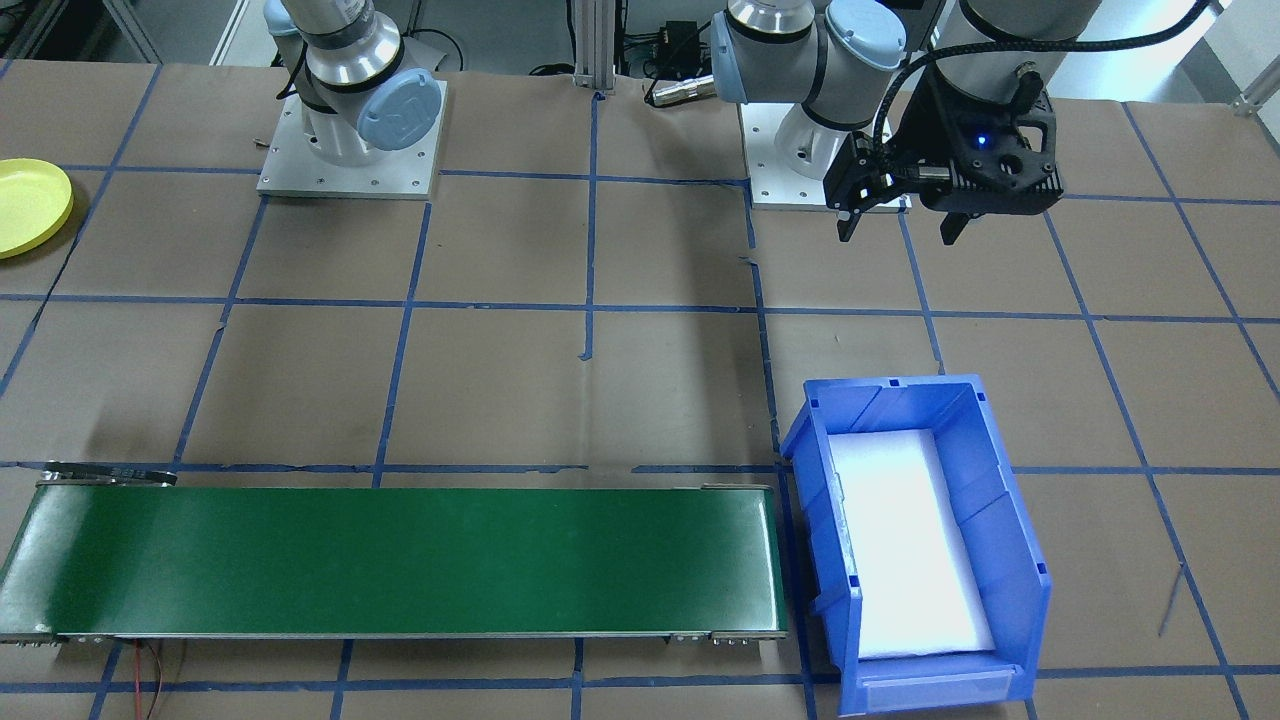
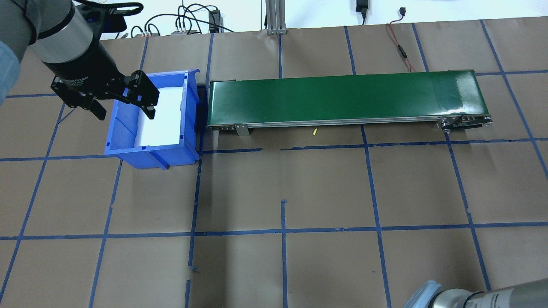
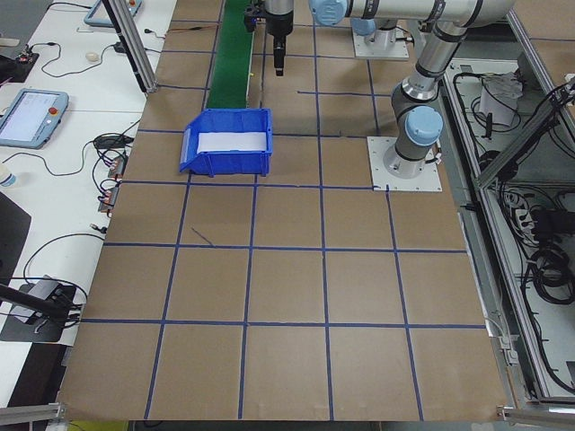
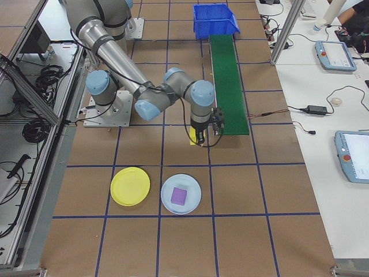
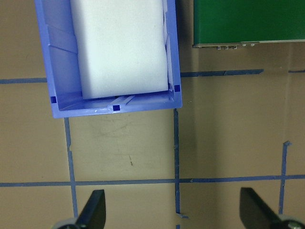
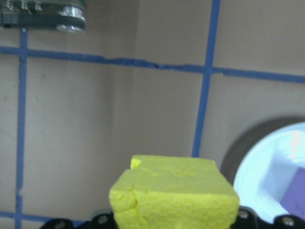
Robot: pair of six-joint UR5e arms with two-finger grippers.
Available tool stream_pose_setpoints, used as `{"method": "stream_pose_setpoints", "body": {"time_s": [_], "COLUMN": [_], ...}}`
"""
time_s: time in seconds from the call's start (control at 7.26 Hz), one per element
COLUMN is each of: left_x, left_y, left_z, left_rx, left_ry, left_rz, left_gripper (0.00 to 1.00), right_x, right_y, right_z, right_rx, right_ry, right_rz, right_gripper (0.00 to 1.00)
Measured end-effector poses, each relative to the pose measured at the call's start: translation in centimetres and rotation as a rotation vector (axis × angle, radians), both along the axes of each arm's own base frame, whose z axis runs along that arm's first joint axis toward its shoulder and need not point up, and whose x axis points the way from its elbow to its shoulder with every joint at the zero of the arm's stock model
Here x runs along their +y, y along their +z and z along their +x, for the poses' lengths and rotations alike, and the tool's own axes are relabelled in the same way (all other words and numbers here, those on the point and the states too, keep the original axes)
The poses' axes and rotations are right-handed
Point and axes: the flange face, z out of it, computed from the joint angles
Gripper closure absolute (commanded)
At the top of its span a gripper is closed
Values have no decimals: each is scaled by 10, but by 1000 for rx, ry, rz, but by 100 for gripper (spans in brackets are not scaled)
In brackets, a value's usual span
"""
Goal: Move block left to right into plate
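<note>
My right gripper [image 4: 201, 137] is shut on a yellow foam block [image 6: 174, 193], which fills the bottom of the right wrist view. It hangs over the table just off the near end of the green conveyor [image 4: 228, 81]. The yellow plate [image 4: 130, 186] lies empty on the table, nearer the camera and to the left of the gripper; it also shows at the edge of the front view as the plate [image 1: 30, 205]. My left gripper [image 2: 125, 112] hangs open and empty near the blue bin [image 2: 154, 124]; its fingertips [image 5: 93, 210] stand wide apart.
A pale blue plate [image 4: 181, 194] holding a purple block [image 4: 179, 195] lies right beside the yellow plate. The blue bin [image 1: 915, 540] has only a white foam liner inside. The conveyor belt [image 1: 400, 560] carries nothing. Blue tape lines grid the brown table.
</note>
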Motion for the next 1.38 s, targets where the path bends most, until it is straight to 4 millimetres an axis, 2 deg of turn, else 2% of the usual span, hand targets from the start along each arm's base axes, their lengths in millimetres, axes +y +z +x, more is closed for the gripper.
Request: {"method": "stream_pose_setpoints", "body": {"time_s": [0.14, 0.28, 0.41, 0.55, 0.69, 0.83, 1.1, 1.38], "left_x": [0, 0, 0, 0, 0, 0, 0, 0], "left_y": [0, 0, 0, 0, 0, -1, -1, -1], "left_z": [0, 0, 0, 0, 0, 0, 0, 0], "left_rx": [0, 0, 0, 0, 0, 0, 0, 0], "left_ry": [0, 0, 1, 3, 5, 7, 8, 7], "left_rz": [0, 0, 0, 0, 1, 1, 1, 1], "left_gripper": [0, 0, 0, 0, 0, 0, 0, 0], "right_x": [45, 86, 124, 157, 190, 215, 237, 239], "right_y": [-10, -23, -37, -51, -64, -73, -84, -79], "right_z": [-43, -72, -93, -108, -120, -128, -137, -141], "right_rx": [-29, -56, -76, -92, -111, -125, -139, -123], "right_ry": [1, -9, -27, -58, -93, -113, -116, -109], "right_rz": [-4, -19, -30, -33, -32, -34, -28, -30], "right_gripper": [63, 63, 61, 46, 2, 0, 0, 0]}}
